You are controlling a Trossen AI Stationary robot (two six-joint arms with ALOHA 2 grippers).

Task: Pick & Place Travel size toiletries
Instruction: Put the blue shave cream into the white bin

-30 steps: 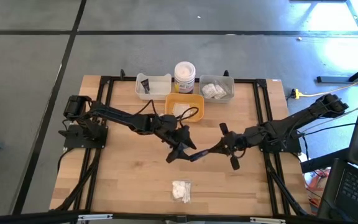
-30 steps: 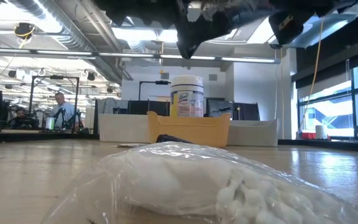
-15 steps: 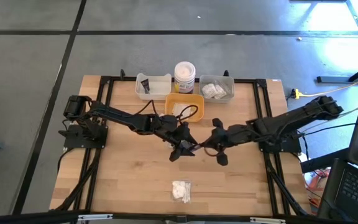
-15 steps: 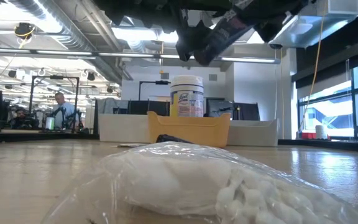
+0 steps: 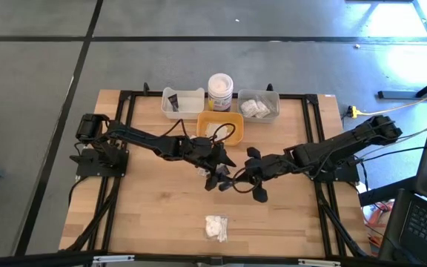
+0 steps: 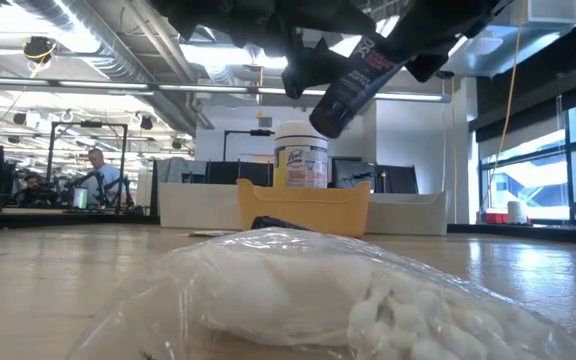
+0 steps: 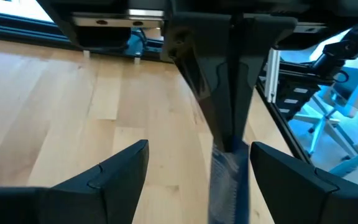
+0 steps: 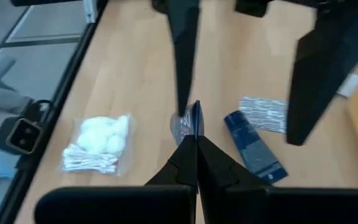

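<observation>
dark blue and glossy, a small tube [image 6: 353, 82] with pale lettering hangs tilted above the middle of the wooden table [image 5: 154, 215], its flat crimped end pinched in the closed right hand [image 5: 237, 180]. the left hand [image 5: 219, 173], fingers spread wide and holding nothing, sits just beside it. a clear-wrapped pack of cotton pieces [image 5: 216, 227] lies near the table's front edge.

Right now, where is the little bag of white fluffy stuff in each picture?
High view: the bag lies low in the picture, midway across the table.
Low view: it fills the foreground.
Left wrist view: not in it.
Right wrist view: it lies flat on the wood.
Landmark: the yellow tray sits beyond the bag in the high and low views.
</observation>
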